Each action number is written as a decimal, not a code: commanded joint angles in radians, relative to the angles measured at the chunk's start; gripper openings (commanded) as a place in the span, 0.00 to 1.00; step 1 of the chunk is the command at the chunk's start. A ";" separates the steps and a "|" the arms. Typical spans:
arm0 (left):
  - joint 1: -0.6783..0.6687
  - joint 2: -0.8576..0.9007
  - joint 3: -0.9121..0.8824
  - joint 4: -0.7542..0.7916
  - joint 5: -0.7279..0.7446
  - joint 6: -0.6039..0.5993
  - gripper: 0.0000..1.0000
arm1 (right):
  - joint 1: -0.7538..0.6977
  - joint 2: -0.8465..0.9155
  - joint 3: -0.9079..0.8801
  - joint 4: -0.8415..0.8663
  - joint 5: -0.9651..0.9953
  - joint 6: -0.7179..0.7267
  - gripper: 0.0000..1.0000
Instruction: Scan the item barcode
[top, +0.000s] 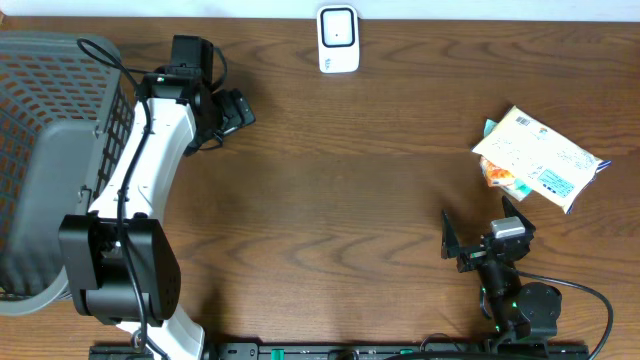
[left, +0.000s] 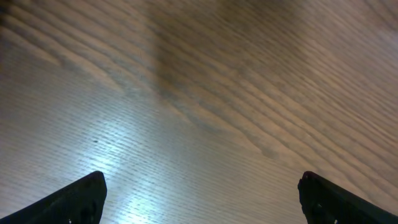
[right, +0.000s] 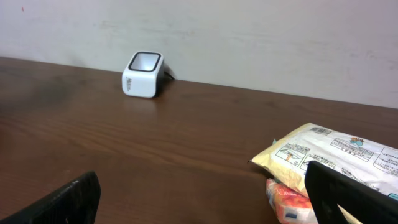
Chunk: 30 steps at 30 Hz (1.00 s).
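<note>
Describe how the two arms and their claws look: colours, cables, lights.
The left arm has white links between bulky black joints, and a black cable runs along it. The right arm is mostly black, with green lights and a thin black wire looping from it. The left claw and the right claw have plain black fingers.

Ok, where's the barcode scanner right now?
In the overhead view the barcode scanner stands at the far edge of the table, about mid-width, well apart from the snack packet on the right.
</note>
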 joint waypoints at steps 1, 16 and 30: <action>0.002 -0.005 -0.002 -0.004 -0.049 0.010 0.98 | -0.010 -0.011 -0.001 -0.004 -0.001 0.005 0.99; -0.017 -0.453 -0.425 0.397 -0.049 0.295 0.98 | -0.010 -0.011 -0.001 -0.004 -0.001 0.005 0.99; -0.016 -1.183 -1.114 0.776 -0.045 0.537 0.98 | -0.010 -0.011 -0.001 -0.004 -0.001 0.005 0.99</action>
